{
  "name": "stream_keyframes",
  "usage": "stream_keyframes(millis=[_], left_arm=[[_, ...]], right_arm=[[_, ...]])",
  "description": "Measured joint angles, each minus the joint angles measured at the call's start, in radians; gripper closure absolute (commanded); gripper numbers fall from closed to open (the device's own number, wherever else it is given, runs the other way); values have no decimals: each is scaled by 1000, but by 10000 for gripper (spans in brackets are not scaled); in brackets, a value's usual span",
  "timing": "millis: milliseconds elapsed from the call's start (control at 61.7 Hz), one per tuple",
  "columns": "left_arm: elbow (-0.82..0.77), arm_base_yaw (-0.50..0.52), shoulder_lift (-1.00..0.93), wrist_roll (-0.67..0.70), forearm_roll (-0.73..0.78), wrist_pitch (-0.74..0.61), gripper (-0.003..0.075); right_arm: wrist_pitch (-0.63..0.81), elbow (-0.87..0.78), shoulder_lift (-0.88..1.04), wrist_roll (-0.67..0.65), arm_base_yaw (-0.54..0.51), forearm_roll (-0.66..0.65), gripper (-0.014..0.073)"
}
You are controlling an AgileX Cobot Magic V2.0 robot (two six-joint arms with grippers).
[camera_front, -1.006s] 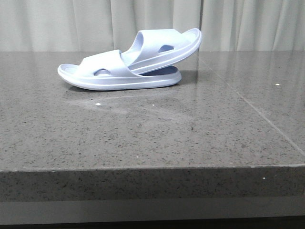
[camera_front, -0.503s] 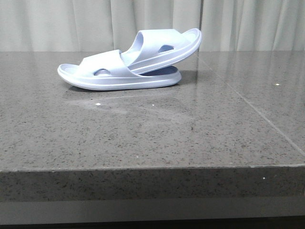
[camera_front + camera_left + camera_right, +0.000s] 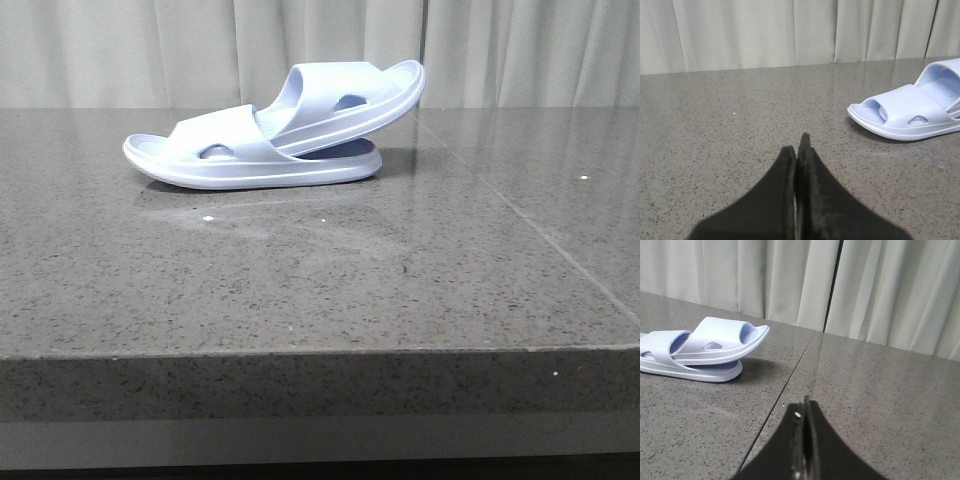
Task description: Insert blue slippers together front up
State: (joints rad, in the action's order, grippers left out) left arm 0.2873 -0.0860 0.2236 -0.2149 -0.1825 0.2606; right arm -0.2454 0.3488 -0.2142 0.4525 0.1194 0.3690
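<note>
1. Two blue slippers [image 3: 270, 135] sit nested together on a grey speckled stone counter [image 3: 320, 270], toward its far edge and left of centre as the front camera sees it.
2. The lower slipper [image 3: 250, 165] lies flat on its sole, toe end pointing to the counter's left edge, its wide strap [image 3: 215, 135] arching over the footbed with an oval hole in the side.
3. The upper slipper [image 3: 345, 95] is pushed under that strap from the heel side; its front is tucked inside, and its other end rises at a tilt toward the right, clear of the lower slipper's heel.
4. The pair casts a dark shadow on the counter under the raised end.
5. The left claw [image 3: 799, 145] is closed, its two dark fingers pressed together with nothing between them; it hangs above bare counter, well apart from the slippers, whose toe end shows at the side of its wrist view.
6. The right claw [image 3: 805, 407] is likewise closed and empty, positioned above the counter near a seam [image 3: 785, 385] in the stone, with the slippers well apart from it.
7. Pale pleated curtains [image 3: 320, 50] hang behind the counter's far edge.
8. Neither arm shows in the front view.
</note>
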Motion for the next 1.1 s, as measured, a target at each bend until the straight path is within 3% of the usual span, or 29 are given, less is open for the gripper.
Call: stream_keyframes(millis=[81,227,600,1103], left_arm=[[-43,-68,0,100,140,-85,741],[-115,-106,0,153,183,-185,741],[-236,-2,-223,164,176,-168,741],[-290,65,-227,164,158,-148,741]], right_arm=[[0,0,0,0,0,0,700],[-1,0,0,0,0,0,700],[-1,0,0,0,0,0,700],[-2,0,0,0,0,0,700]])
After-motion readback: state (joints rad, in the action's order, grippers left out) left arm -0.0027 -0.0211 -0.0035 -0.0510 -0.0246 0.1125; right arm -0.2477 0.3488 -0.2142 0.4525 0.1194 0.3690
